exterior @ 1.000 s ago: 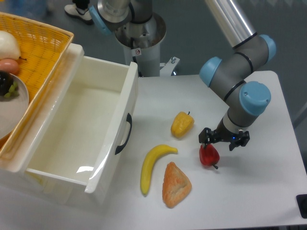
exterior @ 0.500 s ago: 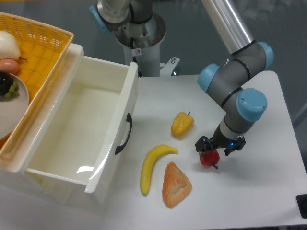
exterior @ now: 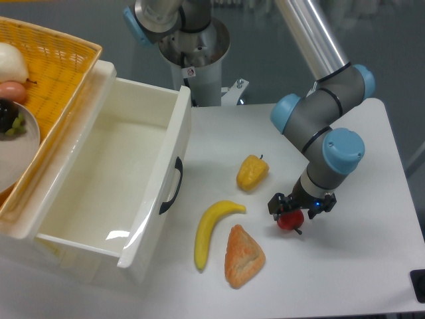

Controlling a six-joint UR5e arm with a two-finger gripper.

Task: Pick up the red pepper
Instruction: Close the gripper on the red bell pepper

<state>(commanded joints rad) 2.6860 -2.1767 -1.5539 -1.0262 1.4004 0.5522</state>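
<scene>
On table, tool astride red pepper

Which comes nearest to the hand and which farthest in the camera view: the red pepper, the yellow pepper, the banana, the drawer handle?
Measured from the hand:
1. Red pepper: right under the hand, between its fingers.
2. Yellow pepper: up and to the left in the image.
3. Banana: farther left, beside the pastry.
4. Drawer handle: farthest, on the white drawer's front.

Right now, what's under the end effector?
Under the end effector sits the red pepper on the white table. Only its lower half and dark stem show; the fingers cover its top, but they have not closed on it.
</scene>
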